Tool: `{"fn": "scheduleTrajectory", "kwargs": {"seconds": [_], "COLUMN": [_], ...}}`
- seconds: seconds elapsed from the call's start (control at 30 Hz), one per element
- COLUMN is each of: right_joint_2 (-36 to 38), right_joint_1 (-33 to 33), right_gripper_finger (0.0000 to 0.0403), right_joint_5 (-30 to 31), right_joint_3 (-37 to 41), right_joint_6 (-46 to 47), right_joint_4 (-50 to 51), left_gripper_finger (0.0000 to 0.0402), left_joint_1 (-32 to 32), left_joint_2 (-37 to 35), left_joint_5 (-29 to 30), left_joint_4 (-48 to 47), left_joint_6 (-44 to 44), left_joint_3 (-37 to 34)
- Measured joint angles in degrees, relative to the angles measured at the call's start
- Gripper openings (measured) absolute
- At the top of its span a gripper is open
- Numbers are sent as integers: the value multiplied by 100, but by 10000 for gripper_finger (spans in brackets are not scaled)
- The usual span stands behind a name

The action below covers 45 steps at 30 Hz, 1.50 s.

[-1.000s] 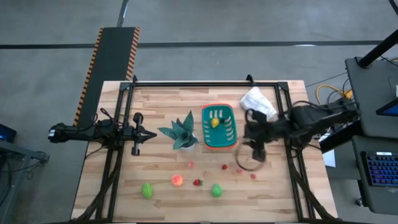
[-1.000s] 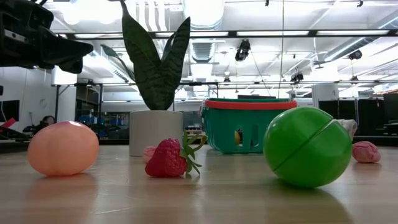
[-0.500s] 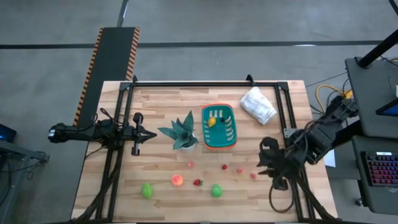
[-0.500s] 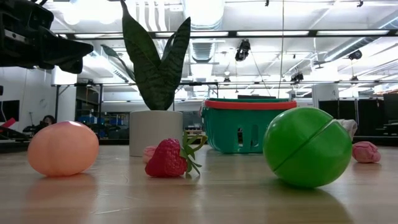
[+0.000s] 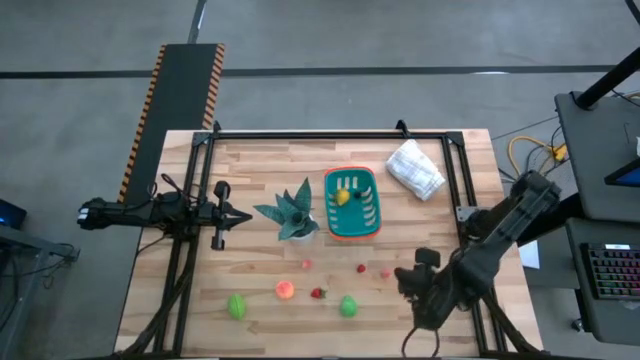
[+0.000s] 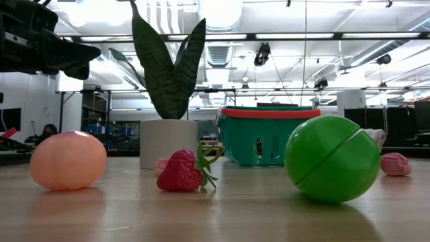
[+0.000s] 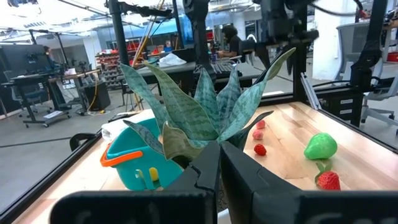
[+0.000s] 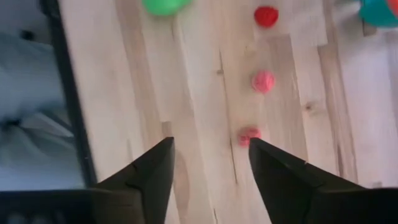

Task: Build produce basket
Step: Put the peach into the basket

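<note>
Hovering at the lower right of the high view, the right gripper spreads empty jaws toward the small red produce. Upper centre on the bench, the basket waits. Mid-left, the left gripper is clenched shut, idle.

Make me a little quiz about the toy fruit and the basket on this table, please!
1. True or false: the basket holds a yellow piece.
2. Which end effector is open over the table's near edge: A left, B right?
3. Fill in: the strawberry lies between the orange piece and a ____ piece.

Key: 1 true; 2 B; 3 green.
</note>
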State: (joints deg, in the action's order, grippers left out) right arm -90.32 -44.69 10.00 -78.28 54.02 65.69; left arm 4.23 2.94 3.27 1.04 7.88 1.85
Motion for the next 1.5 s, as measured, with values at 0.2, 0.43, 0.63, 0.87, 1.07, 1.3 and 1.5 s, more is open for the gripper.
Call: {"fn": "scheduleTrajectory", "kwargs": {"seconds": [0.2, 0.43, 0.63, 0.87, 1.07, 1.3, 1.5], "right_joint_2": [-539, -794, -671, -569, -569, -529, -456], "right_joint_1": [7, 7, 17, 18, 22, 24, 24], "right_gripper_finger": [222, 224, 224, 224, 224, 224, 224], "right_joint_5": [-7, 69, 222, 184, 92, 33, 2], "right_joint_3": [0, 0, 250, 591, 939, 1455, 1929], "right_joint_6": [132, 1416, 3414, 4009, 4001, 4053, 4165], "right_joint_4": [15, 567, 1243, 846, 184, -218, -1097], "left_gripper_finger": [0, 0, 0, 0, 0, 0, 0], "left_joint_1": [1, 1, 2, 0, 0, 0, 0], "left_joint_2": [0, 2, 0, 0, 2, 2, 1], "left_joint_5": [-1, -1, -2, 0, 0, -2, -2], "left_joint_4": [-2, -1, 0, -2, 0, 0, 0], "left_joint_6": [0, 0, 0, 0, 0, 0, 0], "left_joint_3": [0, 0, 0, 0, 0, 1, 0]}}
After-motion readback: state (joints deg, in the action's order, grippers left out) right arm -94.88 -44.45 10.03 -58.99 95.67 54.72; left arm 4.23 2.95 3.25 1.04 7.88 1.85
